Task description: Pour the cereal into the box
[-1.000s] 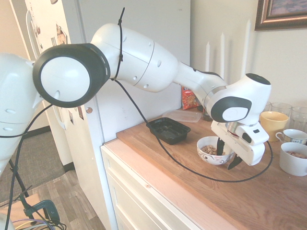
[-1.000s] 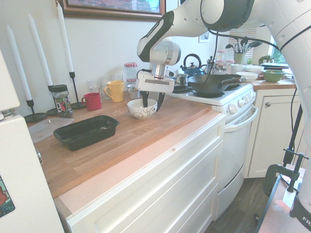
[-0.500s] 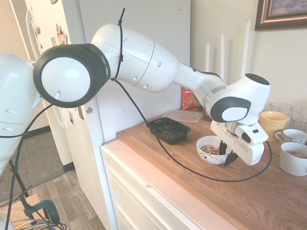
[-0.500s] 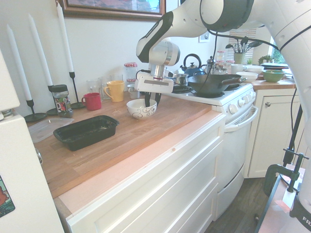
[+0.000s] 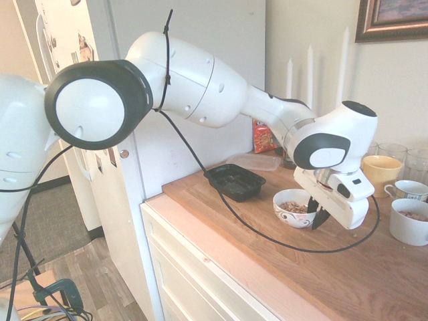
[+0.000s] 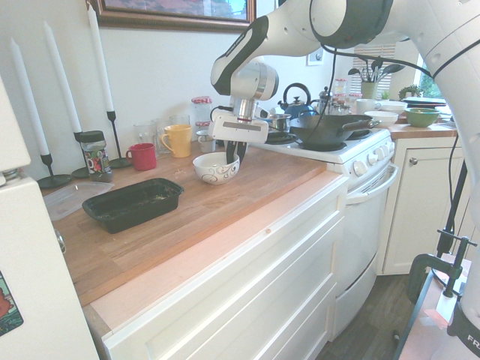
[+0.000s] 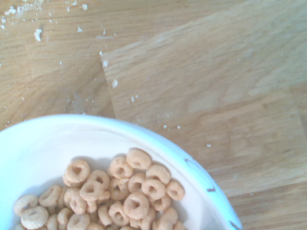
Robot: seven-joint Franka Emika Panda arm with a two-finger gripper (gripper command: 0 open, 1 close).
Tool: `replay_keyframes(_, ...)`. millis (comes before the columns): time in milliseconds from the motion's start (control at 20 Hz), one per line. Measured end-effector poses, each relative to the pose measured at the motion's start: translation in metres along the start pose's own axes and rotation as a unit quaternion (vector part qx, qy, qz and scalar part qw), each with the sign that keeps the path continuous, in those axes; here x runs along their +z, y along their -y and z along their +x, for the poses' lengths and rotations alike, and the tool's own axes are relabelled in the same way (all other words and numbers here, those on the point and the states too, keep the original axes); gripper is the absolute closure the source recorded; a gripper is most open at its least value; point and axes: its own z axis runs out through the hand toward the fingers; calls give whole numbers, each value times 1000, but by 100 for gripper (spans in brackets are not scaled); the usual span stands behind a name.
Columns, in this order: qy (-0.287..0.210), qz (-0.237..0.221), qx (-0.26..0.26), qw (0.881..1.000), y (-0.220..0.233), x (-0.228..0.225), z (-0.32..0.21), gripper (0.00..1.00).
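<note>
The cereal (image 5: 293, 207) is a heap of small tan rings in a white bowl (image 5: 287, 217) with a dark scroll pattern, standing on the wooden counter. Up close, the wrist view shows the cereal (image 7: 115, 191) against the bowl's white wall (image 7: 96, 129). My gripper (image 5: 314, 215) points down at the bowl's right rim, its dark fingers shut on the rim. In the second exterior view the gripper (image 6: 234, 152) pinches the rear rim of the bowl (image 6: 214, 172). The box (image 5: 235, 180), a shallow black tray, sits apart to the left of the bowl; it shows again as the box (image 6: 133, 202).
A clear plastic container (image 5: 255, 160) and an orange-red snack bag (image 5: 263, 137) lie behind the box. A yellow mug (image 5: 380, 170) and white cups (image 5: 409, 224) stand right of the bowl. A red mug (image 6: 142, 156), candles and a stove with a wok (image 6: 330, 131) are nearby.
The fingers, spread either side of the bowl's rim a second ago, have come together and now pinch the rim. The bowl has shifted slightly to the left.
</note>
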Motion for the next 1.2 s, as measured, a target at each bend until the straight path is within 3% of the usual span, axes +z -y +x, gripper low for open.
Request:
replay_keyframes(450, -17, 6, -3, 1000, 4, -20, 7, 100)
replay_keyframes(800, -40, 10, -10, 999, 5, -69, 11, 100)
replay_keyframes(1200, -97, 1, -68, 993, 51, -148, -57, 100)
